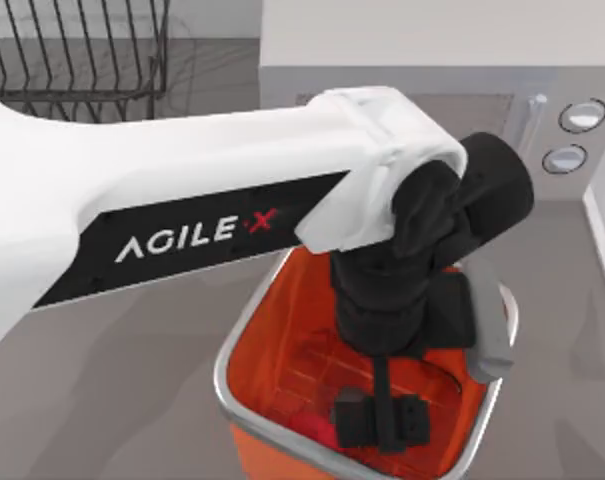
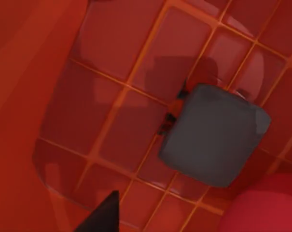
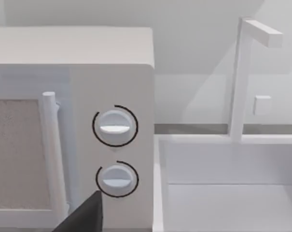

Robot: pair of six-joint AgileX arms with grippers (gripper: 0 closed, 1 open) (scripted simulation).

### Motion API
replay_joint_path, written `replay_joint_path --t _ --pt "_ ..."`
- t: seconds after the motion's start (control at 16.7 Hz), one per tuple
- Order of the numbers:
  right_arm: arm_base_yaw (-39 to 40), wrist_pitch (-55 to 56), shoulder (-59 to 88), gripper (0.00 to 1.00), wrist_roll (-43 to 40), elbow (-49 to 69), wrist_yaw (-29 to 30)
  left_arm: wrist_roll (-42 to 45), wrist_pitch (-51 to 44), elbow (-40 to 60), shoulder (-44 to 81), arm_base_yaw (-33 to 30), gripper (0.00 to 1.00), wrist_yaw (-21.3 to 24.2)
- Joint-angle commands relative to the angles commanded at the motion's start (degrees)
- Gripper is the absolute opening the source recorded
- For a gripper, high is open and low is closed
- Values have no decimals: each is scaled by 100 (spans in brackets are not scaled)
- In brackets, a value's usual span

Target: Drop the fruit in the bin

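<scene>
Left gripper point(image 1: 380, 420) lowered inside the bin point(image 1: 244, 340) near the counter's front edge, jaws spread, beside the fruit point(image 1: 317, 425) on the tiled floor.

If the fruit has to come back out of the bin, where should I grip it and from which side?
Judging from the top view, grip the fruit across its round middle, coming straight down from above: it lies on the bin floor, walled in on all sides. The left gripper is already inside, right beside it. A smooth ball gives no better edge.

Left hand point(image 1: 380, 420) lowered, fingers apart.
</scene>
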Motion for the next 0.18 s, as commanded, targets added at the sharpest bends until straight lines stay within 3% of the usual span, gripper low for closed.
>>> replay_joint_path --t 0.18 --pt "0 0 0 100 0 0 0 0 0 0 0 0 100 0"
